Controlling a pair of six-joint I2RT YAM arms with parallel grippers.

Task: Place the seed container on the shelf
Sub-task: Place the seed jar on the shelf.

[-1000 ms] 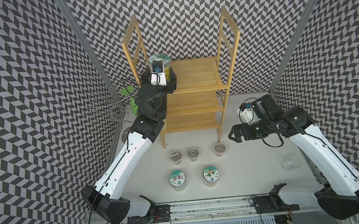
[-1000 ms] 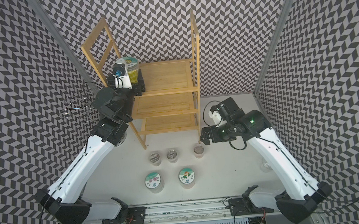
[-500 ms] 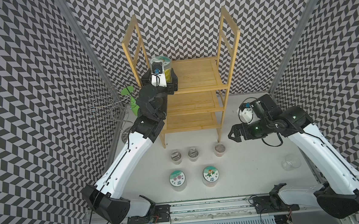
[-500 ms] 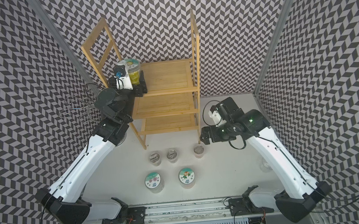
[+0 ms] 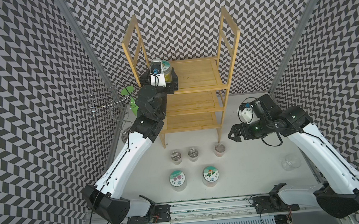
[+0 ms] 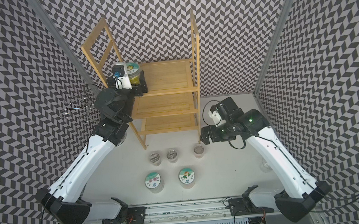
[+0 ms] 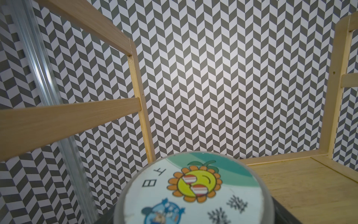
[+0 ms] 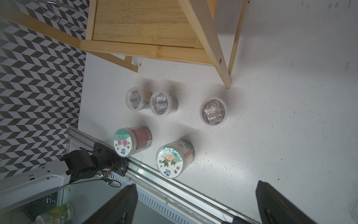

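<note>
Because three clear-lidded jars (image 5: pixel 193 153) and two labelled jars (image 5: pixel 177 179) stand on the worktop (image 5: pixel 256 165) just in front of the shelf (image 5: pixel 193 75), a low sweep by either arm could bowl them over. The jar nearest the shelf's right front leg sits almost under the right hand (image 5: pixel 231 134), which hangs there spread wide and empty.

Left of the shelf, a silver wire stand (image 5: pixel 107 105) crowds the left arm's wrist, so a sideways swing risks a snag.

On the shelf's top tier, the seed container (image 5: pixel 166 67) stands at the left side, just beside the ladder frame. The left hand (image 5: pixel 160 79) straddles it. I cannot tell whether its fingers press the jar or stand clear of it. The jar's base is hidden, so I cannot confirm it sits flat.

The likeliest failure is a finger dragging on the jar's wall as the hand backs out, tipping it or drawing it off the tier's front edge.

Room is good rightward across the bare tier and straight up between the frames. Behind the shelf the patterned wall stands close.
</note>
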